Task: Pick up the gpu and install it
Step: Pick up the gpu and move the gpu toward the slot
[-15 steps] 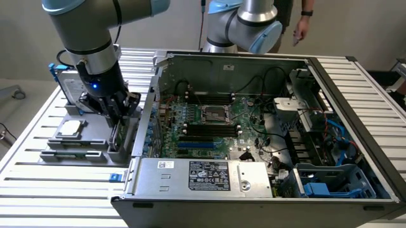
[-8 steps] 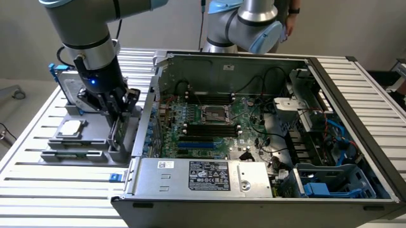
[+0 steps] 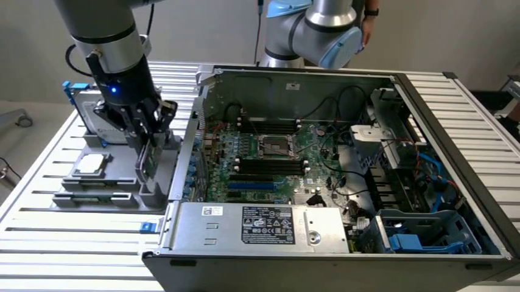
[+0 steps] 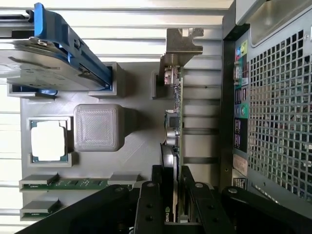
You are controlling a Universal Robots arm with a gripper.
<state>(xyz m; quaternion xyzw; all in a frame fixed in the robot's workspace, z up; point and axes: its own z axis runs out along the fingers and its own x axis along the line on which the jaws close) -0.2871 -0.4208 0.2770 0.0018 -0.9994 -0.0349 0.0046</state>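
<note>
Green, thin gpu in black jaws.

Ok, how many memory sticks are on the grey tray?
2: one memory stick in the slot nearest the square chip, the second in the next slot outward. The gripper covers part of the tray, possibly hiding more.

robot lab: opened computer case on slatted metal bench.

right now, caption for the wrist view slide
End effector clasping the gpu edge-on at the grey parts tray
</note>
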